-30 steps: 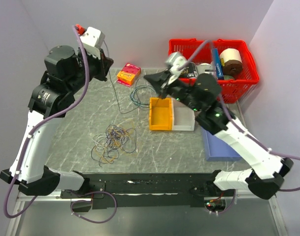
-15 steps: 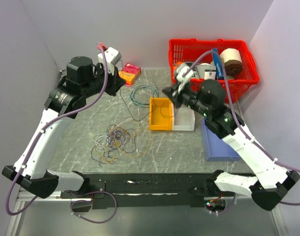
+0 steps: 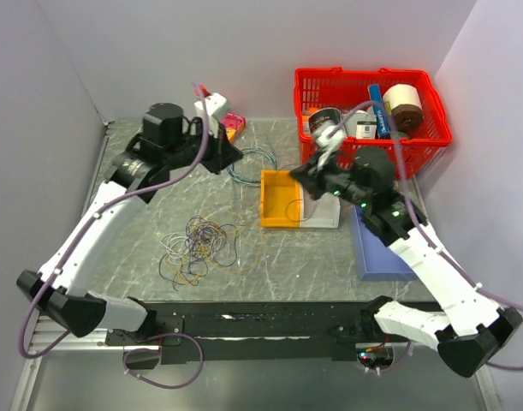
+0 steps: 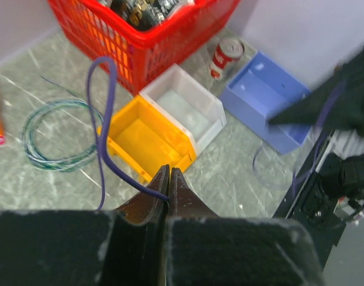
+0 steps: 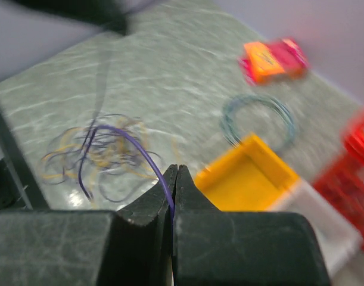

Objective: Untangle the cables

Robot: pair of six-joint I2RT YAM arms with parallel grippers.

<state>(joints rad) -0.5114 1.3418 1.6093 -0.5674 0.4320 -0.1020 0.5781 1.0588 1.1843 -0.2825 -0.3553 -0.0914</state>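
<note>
Both left gripper [image 4: 168,170] and right gripper [image 5: 176,169] clamp one purple wire [image 5: 134,143]. Part them slowly, watching the cables [image 3: 197,248] for snags.

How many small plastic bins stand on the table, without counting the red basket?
3: an orange-yellow bin mid-table, a white bin touching its right side, a blue bin further right. None seems hidden.
</note>
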